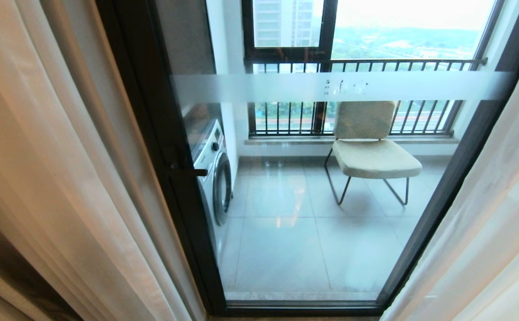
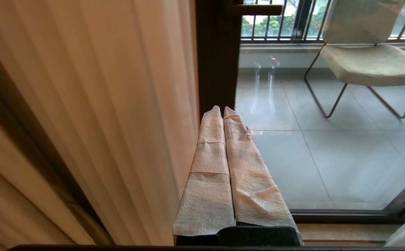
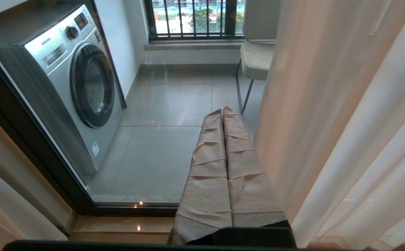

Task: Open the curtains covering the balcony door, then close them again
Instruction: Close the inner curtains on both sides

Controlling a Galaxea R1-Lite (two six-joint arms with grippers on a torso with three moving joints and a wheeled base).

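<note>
The curtains hang drawn apart, one panel (image 1: 49,169) at the left and one (image 1: 491,232) at the right, leaving the balcony door (image 1: 313,214) with its dark frame and frosted band uncovered between them. Neither arm shows in the head view. In the left wrist view my left gripper (image 2: 222,108), its fingers wrapped in pale tape, is shut on nothing, just beside the left curtain (image 2: 101,115) and in front of the door frame (image 2: 218,59). In the right wrist view my right gripper (image 3: 222,110) is shut and empty too, close beside the right curtain (image 3: 341,115).
Behind the glass stand a washing machine (image 1: 214,174) at the left and a beige chair (image 1: 371,151) on the tiled balcony floor, with a barred window (image 1: 353,98) beyond. A door handle (image 1: 192,171) sticks out from the left frame.
</note>
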